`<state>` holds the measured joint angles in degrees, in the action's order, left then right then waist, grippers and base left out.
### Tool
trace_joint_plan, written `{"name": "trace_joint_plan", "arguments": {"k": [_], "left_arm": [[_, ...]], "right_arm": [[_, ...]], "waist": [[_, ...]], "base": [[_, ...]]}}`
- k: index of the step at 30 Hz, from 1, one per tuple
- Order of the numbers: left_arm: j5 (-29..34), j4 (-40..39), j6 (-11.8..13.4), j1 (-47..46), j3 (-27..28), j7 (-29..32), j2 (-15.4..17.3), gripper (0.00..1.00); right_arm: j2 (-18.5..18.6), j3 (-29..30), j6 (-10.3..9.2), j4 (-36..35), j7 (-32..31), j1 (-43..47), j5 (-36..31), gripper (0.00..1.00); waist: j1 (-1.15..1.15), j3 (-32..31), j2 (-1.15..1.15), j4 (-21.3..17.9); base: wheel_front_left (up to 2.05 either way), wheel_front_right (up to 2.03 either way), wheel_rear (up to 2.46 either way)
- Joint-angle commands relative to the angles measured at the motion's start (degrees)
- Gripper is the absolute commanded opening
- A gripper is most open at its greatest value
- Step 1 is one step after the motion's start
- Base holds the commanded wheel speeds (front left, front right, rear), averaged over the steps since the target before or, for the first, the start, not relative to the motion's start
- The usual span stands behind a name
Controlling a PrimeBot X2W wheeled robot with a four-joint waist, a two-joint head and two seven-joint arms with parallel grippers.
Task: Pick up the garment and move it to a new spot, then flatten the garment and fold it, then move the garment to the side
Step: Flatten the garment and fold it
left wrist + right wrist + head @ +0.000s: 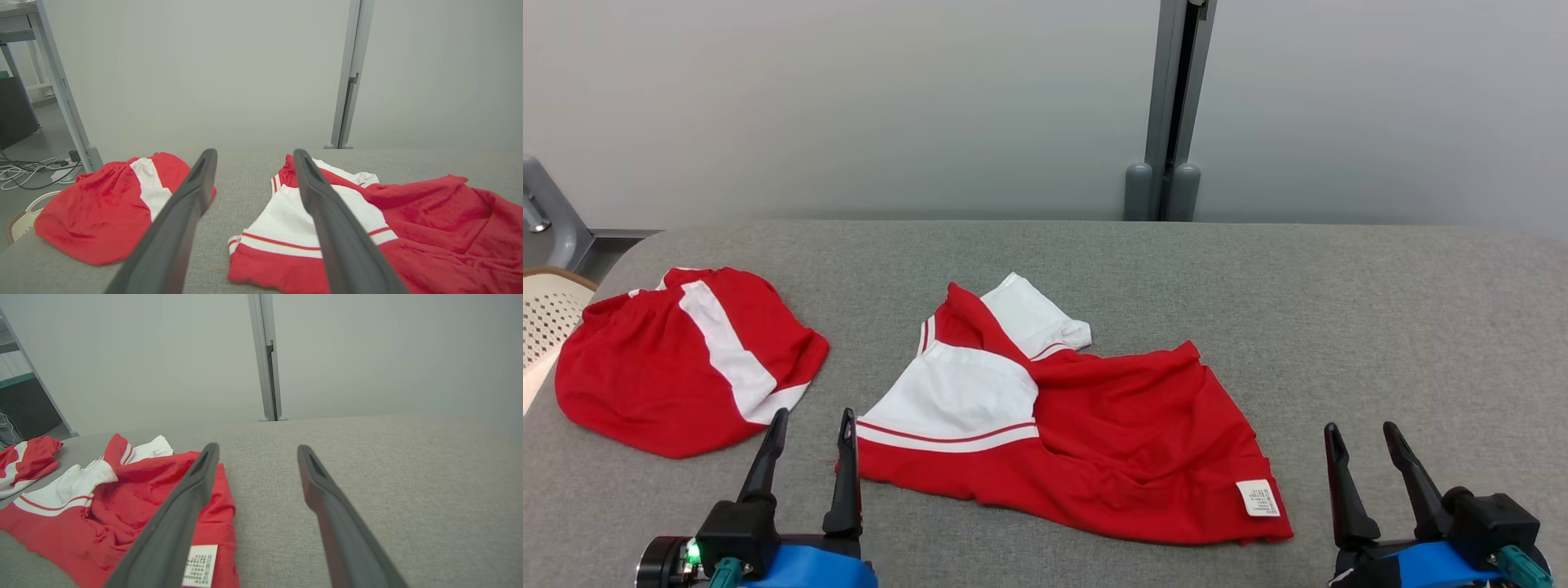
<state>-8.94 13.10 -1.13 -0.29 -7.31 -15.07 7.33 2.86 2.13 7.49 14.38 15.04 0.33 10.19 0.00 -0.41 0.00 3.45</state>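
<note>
A red-and-white jersey (1078, 441) lies crumpled on the grey fabric worktop (1258, 278), about midway between its left and right edges and nearer the front edge than the back. A white sleeve points toward the back edge. The red body spreads to the right, with a white care label (1258, 497) showing at its near right corner.

A pair of red-and-white shorts (678, 367) sits bunched by the left edge, apart from the jersey. A pale perforated basket (547, 314) shows just past that edge.

The left pincer (813, 416) is at the front edge, between the shorts and the jersey. Its fingers are spread wide with nothing between them, the right-hand one just beside the jersey's near left corner. The right pincer (1360, 429) is at the front edge, right of the label, equally wide apart and empty over bare worktop.
</note>
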Motion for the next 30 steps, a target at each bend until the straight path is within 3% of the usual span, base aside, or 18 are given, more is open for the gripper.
{"name": "trace_joint_plan", "arguments": {"k": [1,14,21,30], "left_arm": [[0.6,-0.5,-0.3,0.9,0.6,-0.1,-0.2,1.0],[3.0,-1.0,-1.8,1.0,3.4,-0.1,-1.7,1.0],[3.6,-0.9,-2.4,0.2,4.0,-0.1,-2.4,1.0],[3.7,-0.3,-3.4,-1.8,3.5,-0.1,-3.4,1.0]], "right_arm": [[0.1,0.0,0.01,0.1,0.2,0.8,0.5,1.0],[0.1,-0.4,0.01,3.0,0.2,0.8,0.7,1.0],[0.5,-0.8,0.01,4.9,-1.2,-5.0,-1.8,1.0],[2.1,-4.5,0.01,16.0,-4.5,-15.0,-1.5,1.0]], "waist": [[0.0,0.0,0.0,0.2],[0.0,-0.2,0.0,0.4],[0.0,0.2,0.0,0.7],[0.0,2.3,0.0,3.6]], "base": [[0.0,0.0,0.0],[0.0,0.0,0.0],[0.0,0.0,0.0],[0.0,0.0,0.0]]}}
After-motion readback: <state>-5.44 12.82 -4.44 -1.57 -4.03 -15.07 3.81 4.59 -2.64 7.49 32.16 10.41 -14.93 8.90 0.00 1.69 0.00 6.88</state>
